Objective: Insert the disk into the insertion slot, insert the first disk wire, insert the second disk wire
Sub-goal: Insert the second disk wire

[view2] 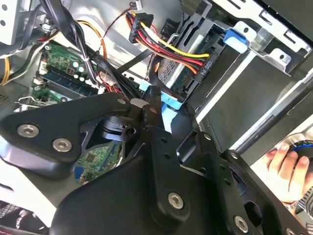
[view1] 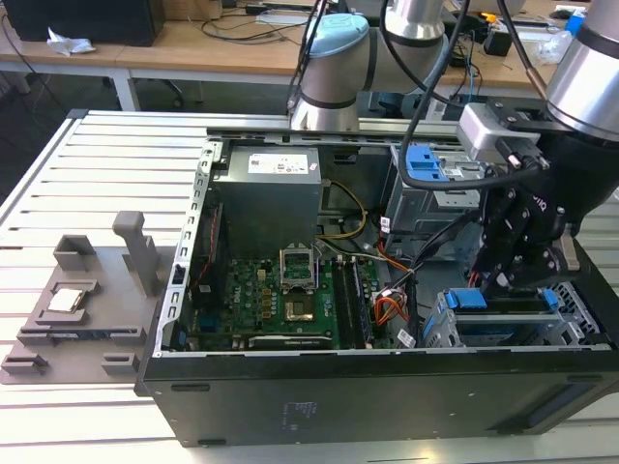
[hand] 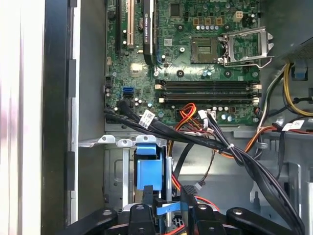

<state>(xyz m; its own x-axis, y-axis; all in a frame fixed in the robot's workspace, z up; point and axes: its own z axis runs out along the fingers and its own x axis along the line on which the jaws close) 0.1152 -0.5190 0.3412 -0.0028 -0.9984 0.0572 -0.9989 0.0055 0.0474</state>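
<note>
While the disk (view1: 466, 301) lies seated in the insertion slot (view1: 440, 329), at 4 o'clock of the open case (view1: 290, 406) in the exterior view, the gripper (view1: 513, 275) hangs just over that cage; in both wrist views its fingers (view2: 154, 98) pinch the disk's light-blue carrier tab, just beside the red, yellow and black wire bundle (view2: 171, 51); the power supply (view1: 266, 198), at 12 o'clock of the motherboard (view1: 280, 300), carries a white label too small to read; the slatted tabletop (view1: 97, 155) spreads at 9 o'clock; a person's hand (view2: 288, 166) rests near the case edge.
</note>
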